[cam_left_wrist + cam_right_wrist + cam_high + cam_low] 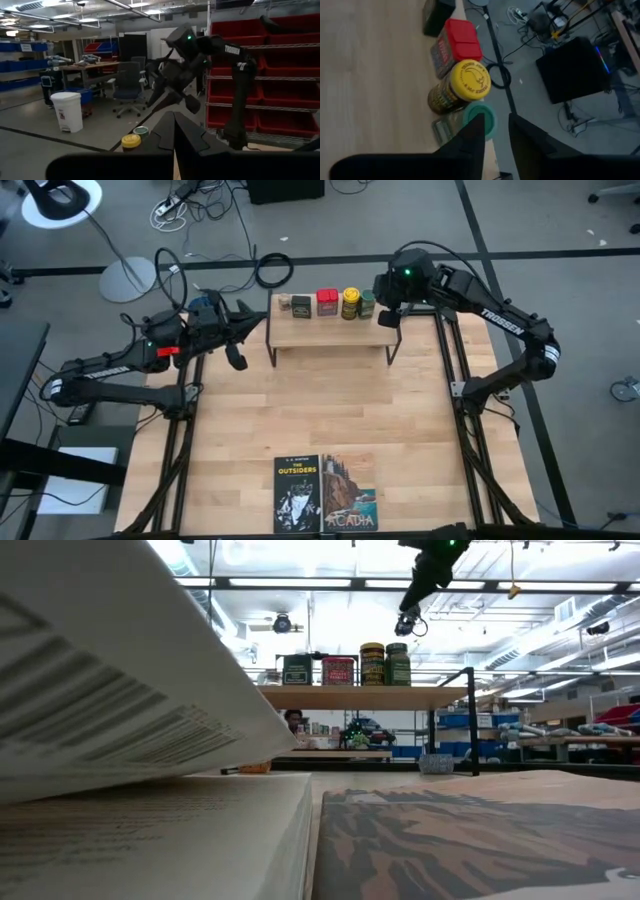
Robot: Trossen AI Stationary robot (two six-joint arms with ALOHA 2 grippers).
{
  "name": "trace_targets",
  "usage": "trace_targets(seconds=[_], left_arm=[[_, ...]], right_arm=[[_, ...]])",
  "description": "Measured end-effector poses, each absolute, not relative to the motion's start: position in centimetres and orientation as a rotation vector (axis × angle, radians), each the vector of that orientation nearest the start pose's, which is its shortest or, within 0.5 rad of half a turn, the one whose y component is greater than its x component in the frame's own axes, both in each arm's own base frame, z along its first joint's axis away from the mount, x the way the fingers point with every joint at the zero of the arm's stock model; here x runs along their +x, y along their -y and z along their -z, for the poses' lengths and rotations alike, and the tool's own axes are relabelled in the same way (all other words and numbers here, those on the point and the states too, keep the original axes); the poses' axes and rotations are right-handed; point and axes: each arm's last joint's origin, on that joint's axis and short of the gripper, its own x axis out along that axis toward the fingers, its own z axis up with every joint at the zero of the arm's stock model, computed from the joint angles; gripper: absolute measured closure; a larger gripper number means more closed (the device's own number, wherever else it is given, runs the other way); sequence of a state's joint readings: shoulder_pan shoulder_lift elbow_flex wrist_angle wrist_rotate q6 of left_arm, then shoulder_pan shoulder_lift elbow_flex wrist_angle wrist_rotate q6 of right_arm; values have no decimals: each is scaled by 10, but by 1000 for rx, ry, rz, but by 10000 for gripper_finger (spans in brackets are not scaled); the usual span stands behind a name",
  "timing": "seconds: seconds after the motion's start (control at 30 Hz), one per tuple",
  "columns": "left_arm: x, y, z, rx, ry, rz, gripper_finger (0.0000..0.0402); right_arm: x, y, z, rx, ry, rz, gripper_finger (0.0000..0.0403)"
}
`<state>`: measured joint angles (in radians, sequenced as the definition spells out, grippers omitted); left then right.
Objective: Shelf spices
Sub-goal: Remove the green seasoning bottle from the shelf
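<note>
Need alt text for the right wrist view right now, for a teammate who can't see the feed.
Looking down past the right gripper, fingers slightly apart and holding nothing, just above the green-lidded jar at the end of a row on the wooden shelf. Next along stand the yellow-lidded jar, the red tin and a dark tin, with grey floor and cables beyond the shelf edge.

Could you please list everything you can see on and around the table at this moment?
dark tin: 1, dark green-grey, on the shelf, second from left in the row
red tin: 1, red, next in the row
yellow-lidded jar: 1, beside the red tin
green-lidded jar: 1, right end of the row
shelf: 1, light wood, black legs, far side of the table
books: 2, near table edge
left gripper: shut, left of the shelf
right gripper: slightly open, above the green-lidded jar
</note>
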<state>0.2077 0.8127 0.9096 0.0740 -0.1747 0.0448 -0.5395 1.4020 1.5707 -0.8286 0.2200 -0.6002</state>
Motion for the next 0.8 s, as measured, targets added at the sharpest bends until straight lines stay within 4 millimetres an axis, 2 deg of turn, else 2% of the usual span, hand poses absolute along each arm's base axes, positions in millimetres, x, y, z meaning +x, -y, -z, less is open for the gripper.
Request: trace_targets(seconds=[0.33,0.63,0.8], left_arm=[[167,-37,-398,56,195,-269,396],[170,-37,-394,80,156,-269,396],[174,-38,-391,84,134,-270,396]], right_arm=[[234,162,-402,-368,-829,420,228],[228,172,-402,-270,-794,452,97],[234,185,-393,-213,-804,488,33]])
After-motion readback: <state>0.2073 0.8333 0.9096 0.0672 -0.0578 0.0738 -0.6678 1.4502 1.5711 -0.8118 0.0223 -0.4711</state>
